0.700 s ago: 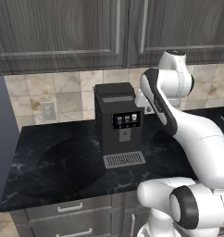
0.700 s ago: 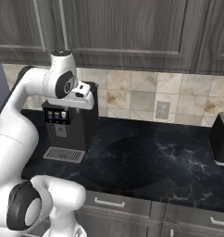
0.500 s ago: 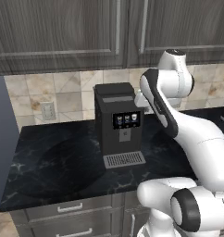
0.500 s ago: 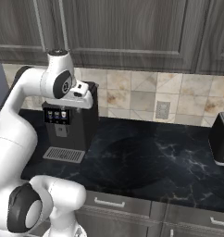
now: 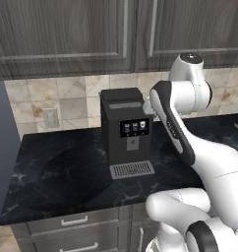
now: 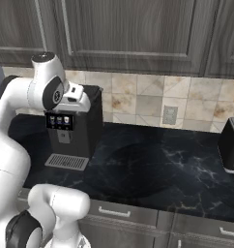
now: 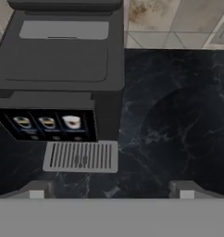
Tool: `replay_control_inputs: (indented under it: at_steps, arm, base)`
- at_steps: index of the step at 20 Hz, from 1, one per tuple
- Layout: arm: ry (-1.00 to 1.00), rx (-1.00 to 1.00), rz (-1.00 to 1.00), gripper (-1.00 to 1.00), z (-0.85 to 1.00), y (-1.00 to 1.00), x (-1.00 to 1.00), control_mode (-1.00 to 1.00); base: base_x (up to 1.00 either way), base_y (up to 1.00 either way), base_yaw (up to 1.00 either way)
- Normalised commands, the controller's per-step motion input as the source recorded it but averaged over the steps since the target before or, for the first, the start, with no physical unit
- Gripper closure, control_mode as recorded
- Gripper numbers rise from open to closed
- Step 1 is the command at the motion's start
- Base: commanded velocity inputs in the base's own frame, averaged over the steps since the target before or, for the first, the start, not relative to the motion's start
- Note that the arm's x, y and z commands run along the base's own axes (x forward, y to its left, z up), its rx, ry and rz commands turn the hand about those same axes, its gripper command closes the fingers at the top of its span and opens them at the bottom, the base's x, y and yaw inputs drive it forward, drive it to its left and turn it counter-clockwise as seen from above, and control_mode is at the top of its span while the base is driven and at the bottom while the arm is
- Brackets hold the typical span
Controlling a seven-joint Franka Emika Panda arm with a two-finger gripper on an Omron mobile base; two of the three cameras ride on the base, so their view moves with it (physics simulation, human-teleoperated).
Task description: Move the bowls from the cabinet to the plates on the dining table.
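Note:
The cabinet hangs above the worktop, its dark wood-grain doors shut. The bowls are hidden. The plates and the dining table are out of view. My gripper is open and holds nothing; its two fingertips stand far apart. It hangs above the black marble worktop and looks down on a black coffee machine. In the right base view the white hand sits just in front of the top of that machine, well below the cabinet doors.
The coffee machine stands against the tiled back wall on the worktop. A dark appliance sits at the far right. Grey drawers run under the worktop. A grey wall panel borders the left.
The arm's upper joints have swung slightly left in the right base view. The gripper stays open and the cabinet doors stay shut.

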Motion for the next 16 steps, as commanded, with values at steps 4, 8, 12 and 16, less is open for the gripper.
replay_control_inputs:
  at_steps: [4, 8, 12, 16]
  arm:
    - [-0.08, -0.03, 0.0, -1.0, 0.39, 0.02, -0.13, -1.0]
    - [-0.07, -0.03, 0.0, -1.0, 0.41, 0.0, -0.12, -1.0]
    - [-0.06, -0.03, 0.0, -1.0, 0.42, 0.01, -0.11, -1.0]
    - [-0.05, -0.01, 0.0, -1.0, 0.42, 0.0, -0.09, -1.0]
  base:
    - [0.0, 0.0, 0.0]
    - [0.0, 0.0, 0.0]
    - [0.0, 0.0, 0.0]
    - [0.0, 0.0, 0.0]
